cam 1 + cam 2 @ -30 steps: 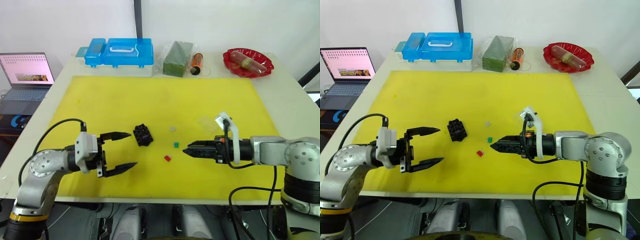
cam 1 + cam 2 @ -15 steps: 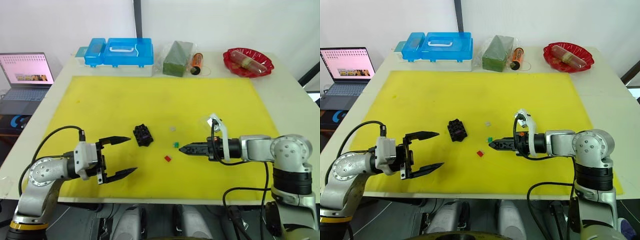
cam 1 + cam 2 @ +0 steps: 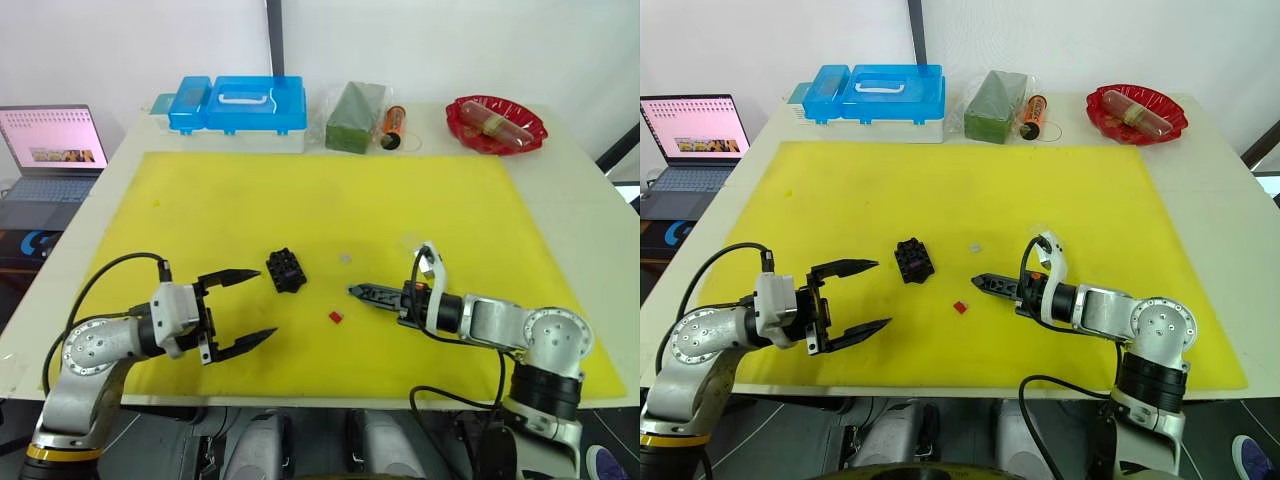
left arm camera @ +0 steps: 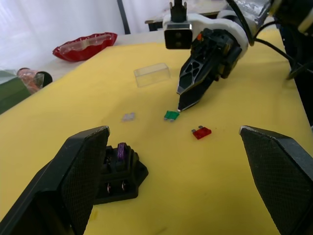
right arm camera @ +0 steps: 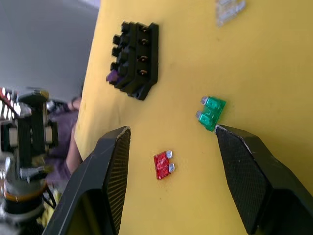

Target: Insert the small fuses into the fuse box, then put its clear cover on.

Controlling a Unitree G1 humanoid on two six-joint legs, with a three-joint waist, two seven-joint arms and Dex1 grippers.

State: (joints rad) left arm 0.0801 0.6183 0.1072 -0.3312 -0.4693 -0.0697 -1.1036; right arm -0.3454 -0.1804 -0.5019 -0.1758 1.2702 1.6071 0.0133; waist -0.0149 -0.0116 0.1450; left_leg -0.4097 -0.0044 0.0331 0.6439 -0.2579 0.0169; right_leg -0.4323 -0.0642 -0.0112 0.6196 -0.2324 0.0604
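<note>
White table (image 3: 575, 215) under yellow mat (image 3: 250, 200).

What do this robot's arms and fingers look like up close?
Both arms are rounded silver-grey metal shells with black joints, and a loose black cable loops along each. The left gripper has a pale grey block at the wrist and two black, pointed fingers with a fine woven texture. The right gripper carries a small white camera bracket.

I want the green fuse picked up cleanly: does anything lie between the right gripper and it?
Nothing visible does. The right gripper is open, with the green fuse lying on bare yellow mat just off one finger's tip. The red fuse lies beside it, but not between the fingers, so it isn't set to get caught in the same pinch.
</note>
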